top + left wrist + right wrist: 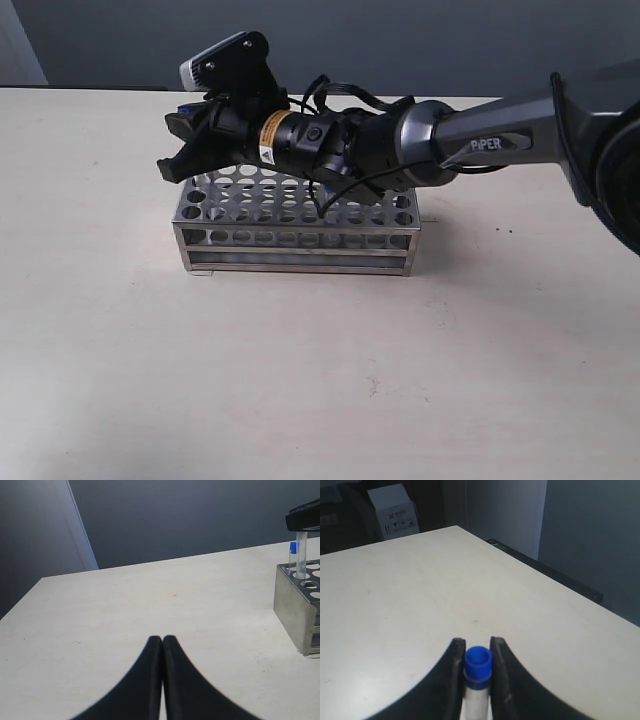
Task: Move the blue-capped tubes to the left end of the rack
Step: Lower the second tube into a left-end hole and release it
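left wrist view: blue-capped tube [302,555] upright

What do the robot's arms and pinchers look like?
The right arm is smooth grey with white PIPER lettering, a yellow sticker, looping black cables and a silver-and-black camera on top. The left gripper and right gripper have curved black fingers.

Open table [300,380] around rack [300,240], right arm [480,140] overhanging it

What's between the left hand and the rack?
Only bare tabletop lies between the left hand and the rack, as the left wrist view shows.
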Robot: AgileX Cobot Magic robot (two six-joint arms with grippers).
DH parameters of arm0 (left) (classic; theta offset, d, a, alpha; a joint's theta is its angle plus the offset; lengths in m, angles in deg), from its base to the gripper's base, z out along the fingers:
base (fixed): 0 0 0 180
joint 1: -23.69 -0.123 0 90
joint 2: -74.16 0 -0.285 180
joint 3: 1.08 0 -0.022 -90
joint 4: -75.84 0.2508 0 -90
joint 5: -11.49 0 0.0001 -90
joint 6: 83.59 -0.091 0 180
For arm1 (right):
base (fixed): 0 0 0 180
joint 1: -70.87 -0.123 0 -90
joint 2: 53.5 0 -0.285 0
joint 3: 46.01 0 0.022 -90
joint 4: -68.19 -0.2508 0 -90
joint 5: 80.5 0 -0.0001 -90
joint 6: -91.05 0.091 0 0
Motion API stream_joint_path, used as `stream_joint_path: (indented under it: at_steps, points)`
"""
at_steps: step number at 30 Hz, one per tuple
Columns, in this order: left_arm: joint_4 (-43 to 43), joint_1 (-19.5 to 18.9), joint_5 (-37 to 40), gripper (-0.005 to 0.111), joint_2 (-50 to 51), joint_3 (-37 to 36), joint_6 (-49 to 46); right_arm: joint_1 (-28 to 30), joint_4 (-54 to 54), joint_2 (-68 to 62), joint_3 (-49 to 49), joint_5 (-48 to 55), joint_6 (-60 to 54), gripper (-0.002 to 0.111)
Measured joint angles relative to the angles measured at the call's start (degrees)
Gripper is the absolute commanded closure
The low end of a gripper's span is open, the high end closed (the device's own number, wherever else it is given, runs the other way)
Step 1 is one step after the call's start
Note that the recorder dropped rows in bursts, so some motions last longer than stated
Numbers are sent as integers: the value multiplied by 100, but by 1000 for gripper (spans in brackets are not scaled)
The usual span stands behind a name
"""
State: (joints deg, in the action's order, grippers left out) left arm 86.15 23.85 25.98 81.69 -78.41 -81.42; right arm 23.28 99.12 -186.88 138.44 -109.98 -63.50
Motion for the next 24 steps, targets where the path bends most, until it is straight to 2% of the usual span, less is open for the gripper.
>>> stream_joint_path:
  at_steps: [12,14,19,21,24]
  points:
    - [0,0,0,106,0,0,0,11,-152,-170,-288,-391,0,109]
    - [0,0,0,106,0,0,0,11,-152,-170,-288,-391,0,104]
    - [0,0,0,106,0,0,0,11,-78,-170,-288,-353,0,77]
    - [0,0,0,106,0,0,0,11,-9,-183,-304,-247,0,71]
    - [0,0,0,106,0,0,0,11,29,-214,-325,-187,10,68]
